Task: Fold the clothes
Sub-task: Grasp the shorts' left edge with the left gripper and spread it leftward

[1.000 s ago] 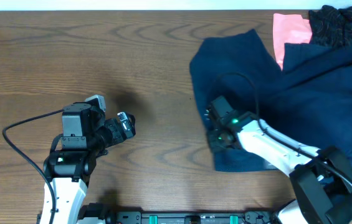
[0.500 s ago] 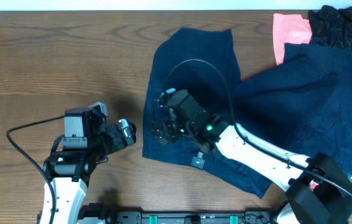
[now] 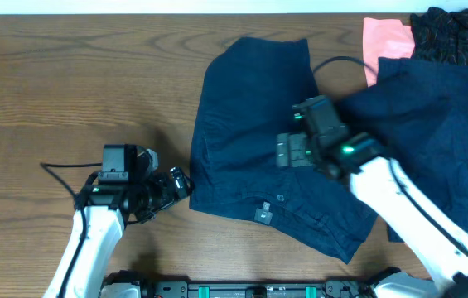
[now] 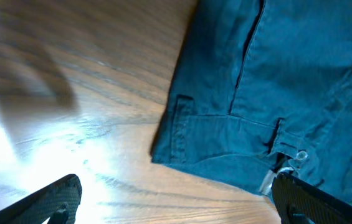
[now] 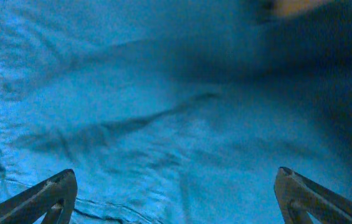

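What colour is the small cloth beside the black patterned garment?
Plain salmon pink; the salmon-pink cloth garment shows best in the overhead view.

A hard white glare is caught on the wooden table [image 4: 20,155] just ahead of the left gripper [image 4: 179,202], with a soft grey shadow lying beyond it. Ahead of the right gripper [image 5: 176,196] the navy cloth [image 5: 119,118] is smeared by blur and dimmed almost to black at the upper right. Overhead, even bright light is given, and the right arm [image 3: 391,182] is blurred behind its claw.
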